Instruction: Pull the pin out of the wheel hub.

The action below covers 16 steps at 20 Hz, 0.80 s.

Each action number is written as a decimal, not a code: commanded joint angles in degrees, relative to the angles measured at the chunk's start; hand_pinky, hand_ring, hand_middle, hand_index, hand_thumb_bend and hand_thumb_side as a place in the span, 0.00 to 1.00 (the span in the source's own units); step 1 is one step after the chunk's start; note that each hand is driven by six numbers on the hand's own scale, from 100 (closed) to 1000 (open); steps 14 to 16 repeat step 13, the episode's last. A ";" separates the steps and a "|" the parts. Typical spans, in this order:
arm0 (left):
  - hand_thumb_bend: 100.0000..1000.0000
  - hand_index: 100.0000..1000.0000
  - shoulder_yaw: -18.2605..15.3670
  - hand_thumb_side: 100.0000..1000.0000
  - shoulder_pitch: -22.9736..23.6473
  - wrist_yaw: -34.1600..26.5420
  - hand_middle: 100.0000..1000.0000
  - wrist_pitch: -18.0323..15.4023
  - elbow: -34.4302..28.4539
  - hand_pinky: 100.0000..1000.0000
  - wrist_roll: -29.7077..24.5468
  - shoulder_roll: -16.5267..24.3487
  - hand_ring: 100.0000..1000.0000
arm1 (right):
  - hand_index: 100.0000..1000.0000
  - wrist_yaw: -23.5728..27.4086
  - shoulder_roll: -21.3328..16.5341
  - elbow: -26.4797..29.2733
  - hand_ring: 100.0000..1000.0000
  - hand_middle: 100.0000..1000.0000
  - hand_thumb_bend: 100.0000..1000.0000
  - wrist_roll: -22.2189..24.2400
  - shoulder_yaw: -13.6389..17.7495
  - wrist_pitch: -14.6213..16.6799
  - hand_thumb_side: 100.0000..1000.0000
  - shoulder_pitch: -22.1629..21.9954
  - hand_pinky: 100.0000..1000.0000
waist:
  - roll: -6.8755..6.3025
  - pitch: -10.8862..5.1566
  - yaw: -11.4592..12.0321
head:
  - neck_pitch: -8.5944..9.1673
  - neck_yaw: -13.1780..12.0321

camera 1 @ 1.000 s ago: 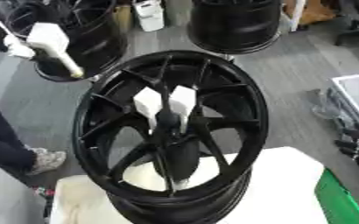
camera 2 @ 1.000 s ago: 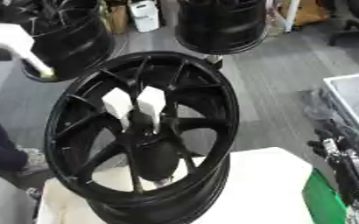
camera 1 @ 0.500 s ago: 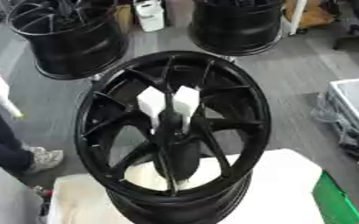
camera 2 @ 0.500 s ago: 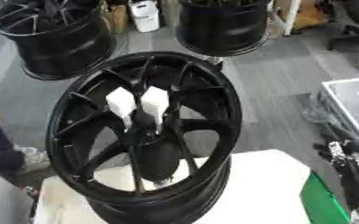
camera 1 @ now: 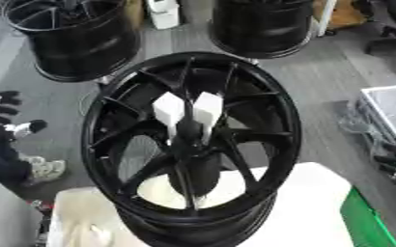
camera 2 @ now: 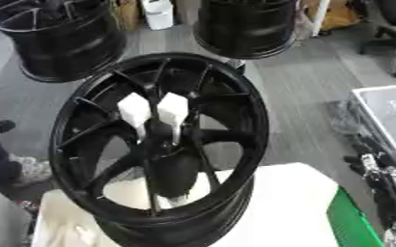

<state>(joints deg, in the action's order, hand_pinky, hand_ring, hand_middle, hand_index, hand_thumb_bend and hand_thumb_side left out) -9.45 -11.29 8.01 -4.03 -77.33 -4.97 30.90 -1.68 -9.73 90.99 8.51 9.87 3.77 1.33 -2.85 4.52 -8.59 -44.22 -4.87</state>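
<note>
black wheel hub (camera 1: 190, 144) stands tilted, two white pins (camera 1: 187, 110) at its centre.

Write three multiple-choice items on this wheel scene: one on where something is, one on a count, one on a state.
1. Where do the white blocks sit?
A. at the hub of the near wheel
B. on the floor
C. on the green box

2. How many white blocks stand there?
A. one
B. two
C. four

3. What is the left hand doing?
A. gripping a block
B. off at the left edge, touching no wheel
C. resting on the rim

Key: A, the blocks rise from the hub; B, two stand side by side; B, it is clear of the rim.
</note>
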 commanded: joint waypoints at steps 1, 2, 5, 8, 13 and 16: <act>0.68 0.83 -4.08 0.54 2.54 -4.48 0.65 1.62 -11.59 0.66 4.68 -6.10 0.67 | 1.00 0.38 -0.12 0.80 0.79 0.86 0.00 -0.15 0.25 0.08 0.77 0.68 0.86 | 0.28 -0.08 0.24 | 0.11 -0.18; 0.68 0.82 -4.84 0.54 3.65 -6.34 0.65 2.36 -14.33 0.66 5.78 -8.81 0.66 | 1.00 0.40 -0.01 0.79 0.79 0.86 0.00 -0.16 0.27 0.09 0.77 0.74 0.86 | 0.38 0.03 0.32 | 0.11 -0.23; 0.67 0.81 -6.62 0.55 5.70 -10.63 0.63 4.21 -20.36 0.65 7.89 -16.28 0.65 | 1.00 0.51 0.18 0.80 0.79 0.86 0.00 -0.24 0.32 0.12 0.77 0.85 0.86 | 0.76 0.30 0.90 | 0.11 -0.15; 0.65 0.80 -8.19 0.55 6.10 -11.79 0.61 5.89 -22.46 0.64 9.82 -21.64 0.62 | 1.00 0.61 0.20 0.73 0.79 0.86 0.00 -0.16 0.23 0.10 0.77 0.91 0.86 | 0.94 0.64 1.16 | 0.11 -0.61; 0.64 0.78 -7.34 0.54 5.75 -12.60 0.58 7.42 -22.25 0.63 11.02 -22.88 0.59 | 1.00 0.69 0.24 0.84 0.79 0.86 0.00 -0.28 0.24 0.17 0.77 1.23 0.86 | 1.10 0.84 1.05 | 0.11 -0.69; 0.64 0.78 -7.34 0.54 5.75 -12.60 0.58 7.42 -22.25 0.63 11.02 -22.88 0.59 | 1.00 0.69 0.24 0.84 0.79 0.86 0.00 -0.28 0.24 0.17 0.77 1.23 0.86 | 1.10 0.84 1.05 | 0.11 -0.69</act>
